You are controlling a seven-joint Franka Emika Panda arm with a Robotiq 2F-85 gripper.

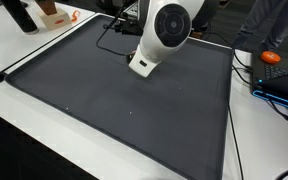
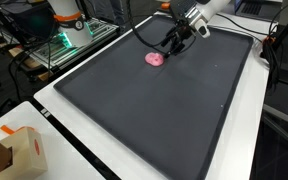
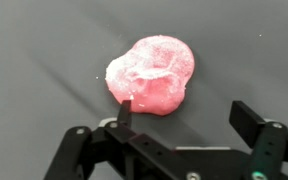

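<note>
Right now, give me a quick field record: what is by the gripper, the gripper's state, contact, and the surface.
object: pink glossy lumpy blob, soft-looking
surface: dark grey mat; the blob lies flat on it
gripper: open, holding nothing
relation: blob just ahead of the fingertips, not between the jaws
contact: one fingertip meets the blob's edge in the wrist view; touching cannot be told

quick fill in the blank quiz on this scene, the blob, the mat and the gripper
1. The soft, lumpy, glossy blob lying on the dark grey mat is ___ in colour.
2. The black two-finger gripper close to it has its jaws ___.
3. The mat lies on a ___ table.
Missing words: pink; open; white.
</note>
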